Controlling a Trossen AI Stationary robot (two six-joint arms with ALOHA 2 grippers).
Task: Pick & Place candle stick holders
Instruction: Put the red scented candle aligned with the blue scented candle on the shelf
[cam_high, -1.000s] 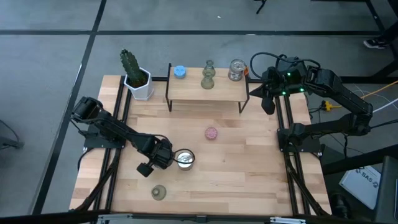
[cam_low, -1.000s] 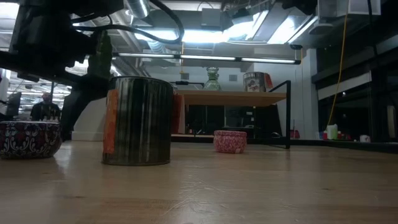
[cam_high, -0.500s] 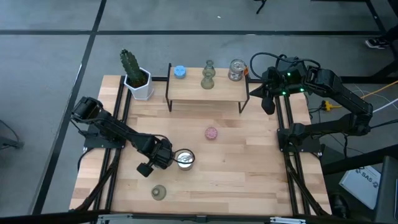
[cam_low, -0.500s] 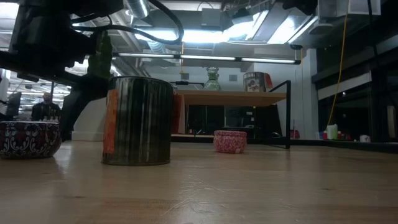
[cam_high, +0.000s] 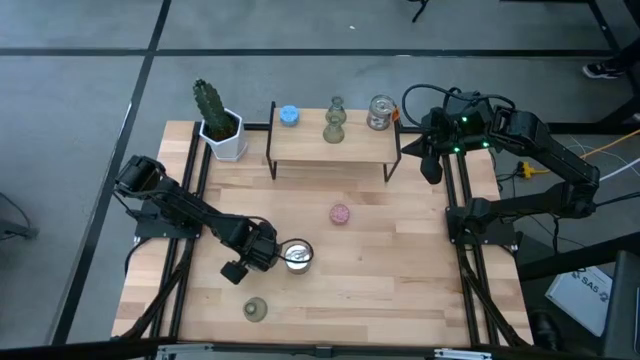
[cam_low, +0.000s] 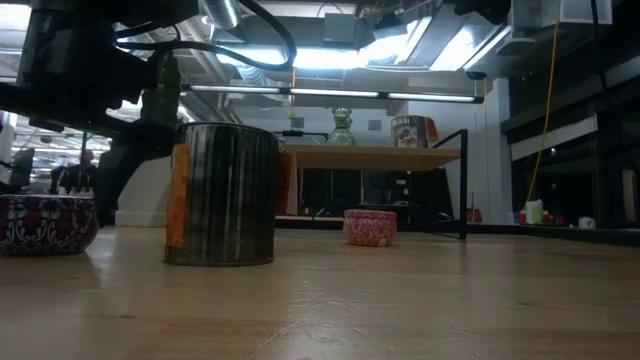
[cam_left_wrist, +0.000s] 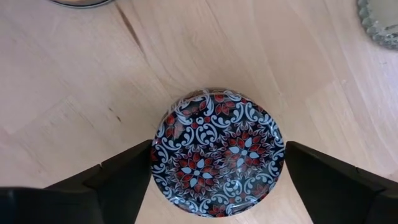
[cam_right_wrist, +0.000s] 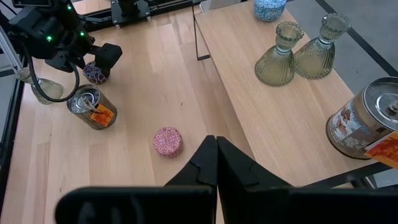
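Note:
A round dark holder with a red, white and blue pattern (cam_left_wrist: 217, 152) rests on its base on the wooden table (cam_high: 400, 290), left of the middle. My left gripper (cam_left_wrist: 217, 186) points down over it, one finger on each side. In the high view the gripper (cam_high: 258, 252) hides it; the low view shows the holder (cam_low: 45, 222) at the left. A silvery cup (cam_high: 297, 256) stands just right of it, an olive holder (cam_high: 256, 309) nearer and a pink one (cam_high: 340, 213) farther. My right gripper (cam_right_wrist: 214, 158) hangs shut, high over the table's far right. My left gripper has the dark holder's round side wall between its two fingers, one fingertip (cam_left_wrist: 140, 165) against one side and the other (cam_left_wrist: 301, 163) against the opposite side (cam_left_wrist: 281, 155). The fingers come from above, pointing down. The holder sits upright with its base on the table.
A raised shelf (cam_high: 300, 150) at the far edge carries a blue holder (cam_right_wrist: 269, 7), two olive ones (cam_right_wrist: 277, 59) and a silvery cup (cam_right_wrist: 367, 124). A white pot with a cactus (cam_high: 220, 125) stands at the far left. Bare wood lies toward the table's near right.

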